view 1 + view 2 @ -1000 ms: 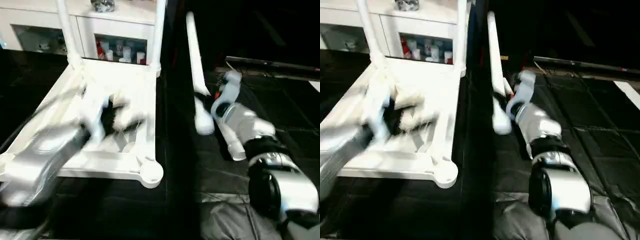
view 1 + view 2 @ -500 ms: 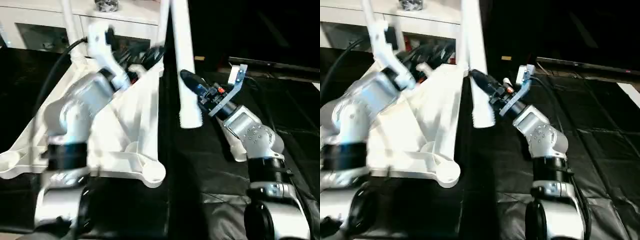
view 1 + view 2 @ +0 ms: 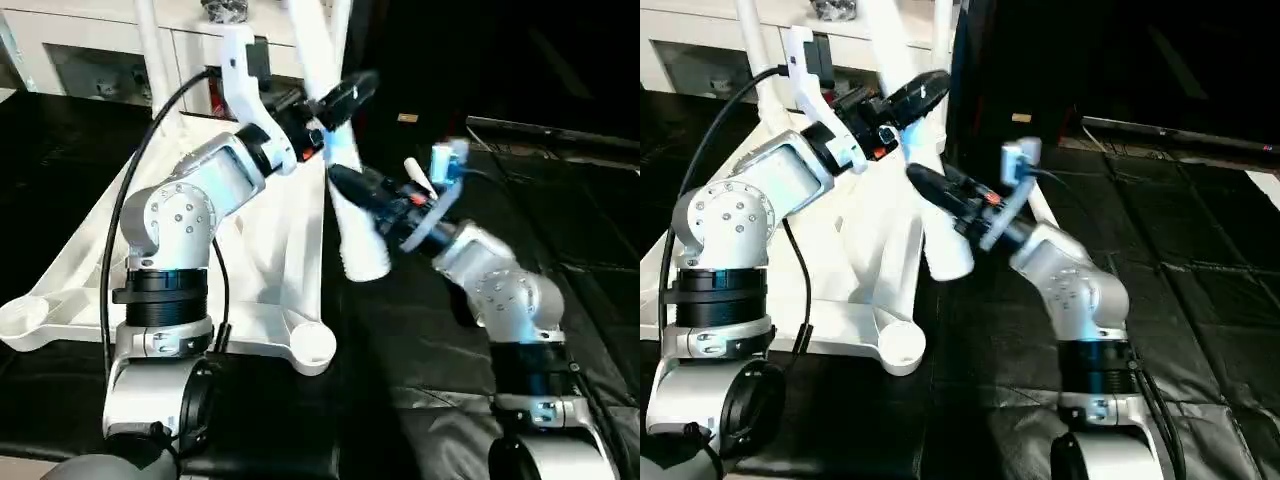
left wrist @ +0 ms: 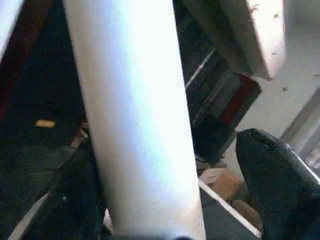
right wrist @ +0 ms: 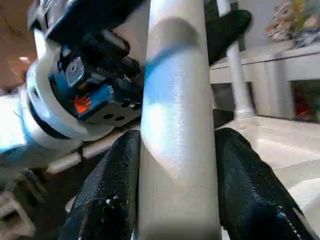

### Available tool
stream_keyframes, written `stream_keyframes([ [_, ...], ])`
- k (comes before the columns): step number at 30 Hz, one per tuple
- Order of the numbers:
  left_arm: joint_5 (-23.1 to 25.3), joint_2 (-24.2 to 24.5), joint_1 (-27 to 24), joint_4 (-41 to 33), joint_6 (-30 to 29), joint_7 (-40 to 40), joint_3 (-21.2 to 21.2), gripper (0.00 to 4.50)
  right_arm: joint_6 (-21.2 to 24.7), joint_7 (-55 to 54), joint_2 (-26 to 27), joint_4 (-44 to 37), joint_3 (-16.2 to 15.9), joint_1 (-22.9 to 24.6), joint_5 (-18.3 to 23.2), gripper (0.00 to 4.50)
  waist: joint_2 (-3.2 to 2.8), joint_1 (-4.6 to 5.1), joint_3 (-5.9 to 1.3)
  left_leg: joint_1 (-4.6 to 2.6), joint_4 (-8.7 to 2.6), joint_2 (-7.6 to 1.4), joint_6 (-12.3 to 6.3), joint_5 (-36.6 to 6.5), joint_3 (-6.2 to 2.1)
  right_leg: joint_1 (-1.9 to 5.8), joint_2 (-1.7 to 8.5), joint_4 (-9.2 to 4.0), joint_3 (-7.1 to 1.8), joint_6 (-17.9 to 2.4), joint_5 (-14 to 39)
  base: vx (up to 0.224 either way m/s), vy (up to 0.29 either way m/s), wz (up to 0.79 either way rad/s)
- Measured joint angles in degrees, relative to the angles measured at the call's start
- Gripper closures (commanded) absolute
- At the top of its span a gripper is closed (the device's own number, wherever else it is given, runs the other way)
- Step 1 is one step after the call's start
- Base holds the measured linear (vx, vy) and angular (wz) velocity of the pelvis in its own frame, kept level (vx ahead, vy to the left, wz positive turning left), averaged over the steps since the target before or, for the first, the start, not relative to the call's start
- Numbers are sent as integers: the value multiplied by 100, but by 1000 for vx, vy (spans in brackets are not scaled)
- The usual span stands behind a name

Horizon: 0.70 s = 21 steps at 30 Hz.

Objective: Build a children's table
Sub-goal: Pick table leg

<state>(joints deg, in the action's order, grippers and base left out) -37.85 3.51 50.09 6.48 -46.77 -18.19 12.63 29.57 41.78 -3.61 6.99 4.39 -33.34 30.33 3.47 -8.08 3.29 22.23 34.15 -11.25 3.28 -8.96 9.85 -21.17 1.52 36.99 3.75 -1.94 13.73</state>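
Note:
The children's table top (image 3: pixel 60 275) lies upside down on the black floor, ribs up, with two white legs (image 3: pixel 150 45) standing in its far corner sockets. A third white leg (image 3: pixel 360 240) hangs tilted above the top's right edge, thick end down. My right gripper (image 3: pixel 350 190) is shut on this leg near its lower end, and both pads (image 5: pixel 240 175) press its sides. Higher up the same leg (image 4: pixel 135 100), my left gripper (image 3: pixel 330 95) stands open around it, with a gap beside one finger (image 4: pixel 275 190).
A white cabinet with glass doors (image 3: pixel 80 65) stands behind the table top. The near right corner socket (image 3: pixel 310 345) sits open beside the held leg's end. Black mats (image 3: pixel 590 230) cover the floor to the right.
My left arm has risen off the table top and brought its gripper around the held leg. The right gripper has swung the leg left, toward the top's right edge.

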Motion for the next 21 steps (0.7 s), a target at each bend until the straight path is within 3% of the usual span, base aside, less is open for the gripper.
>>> stream_keyframes([
  [3,148,-39,-1,4,29,277,9,107,-338,-227,28,-20,-231,-1,-406,270,4,0,3,0,-1,0,0,0,0,0,0,-1,0,2,1,0,0,0],
  [10,384,-447,0,2,241,1163,191,177,-1343,-1067,-47,-27,-1027,0,-1836,270,54,-2,33,3,-2,1,0,0,0,0,0,-5,-1,8,0,0,0,0],
  [15,387,-806,1,-13,362,1779,393,217,-1621,-1502,115,-6,-1121,0,-2195,270,63,7,38,4,-3,1,-1,-1,0,-1,0,-6,-1,9,-1,0,0,0],
  [21,408,-857,1,-13,513,1937,406,263,-1940,-1729,165,76,-1206,0,-2434,271,64,11,39,3,-3,1,0,-1,0,-1,0,-5,-2,11,-2,0,0,0],
])
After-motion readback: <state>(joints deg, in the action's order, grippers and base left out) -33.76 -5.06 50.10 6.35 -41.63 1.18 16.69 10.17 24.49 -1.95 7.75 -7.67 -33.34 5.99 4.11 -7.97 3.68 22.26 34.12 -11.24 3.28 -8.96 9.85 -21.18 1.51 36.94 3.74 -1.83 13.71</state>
